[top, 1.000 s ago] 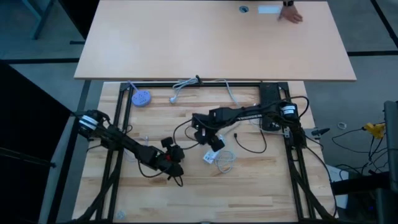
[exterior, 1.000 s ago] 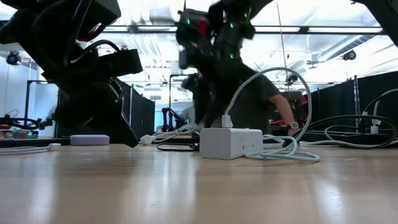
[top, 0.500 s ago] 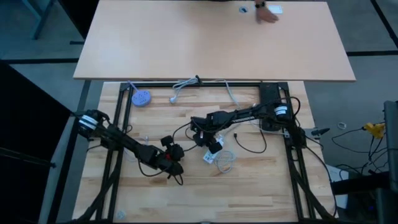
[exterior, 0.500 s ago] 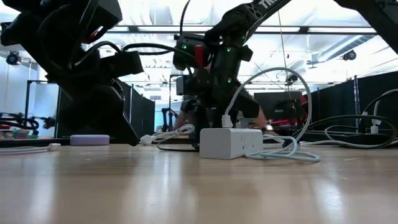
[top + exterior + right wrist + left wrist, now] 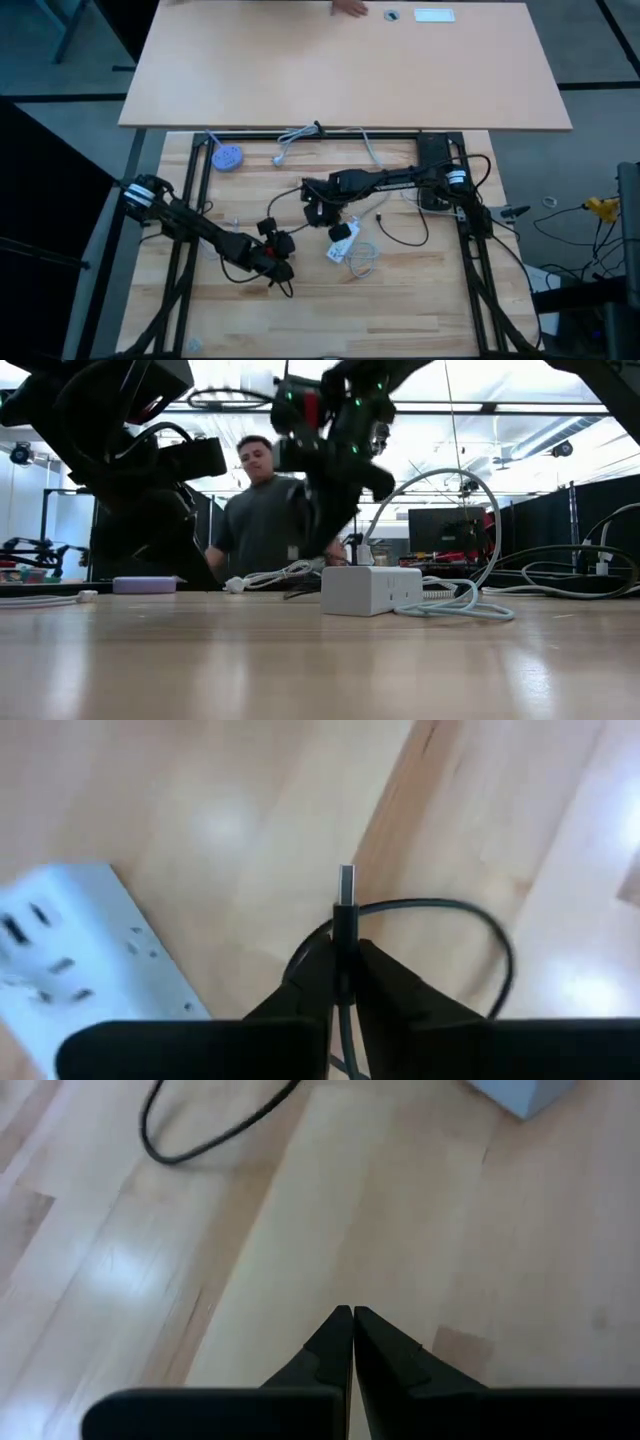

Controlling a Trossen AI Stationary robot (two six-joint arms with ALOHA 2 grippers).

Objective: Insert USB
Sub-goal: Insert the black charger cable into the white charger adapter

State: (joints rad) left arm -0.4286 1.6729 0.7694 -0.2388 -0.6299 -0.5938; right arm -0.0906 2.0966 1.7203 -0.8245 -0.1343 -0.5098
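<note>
USB plug (image 5: 345,910) is now pinched in my right end effector (image 5: 340,970), which a second ago stood apart over the tabletop (image 5: 420,300); the metal tip juts forward just beside the white power strip (image 5: 80,950). I judge alignment with a port comes next. My left end effector (image 5: 352,1342) waits with fingers together.

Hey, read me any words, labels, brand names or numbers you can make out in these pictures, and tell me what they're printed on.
None can be read.
White lettering on the right arm, low view: cut off at the picture's edge and blurred, unreadable.
White power strip: no print visible.
USB plug in the right gripper: no markings visible.
</note>
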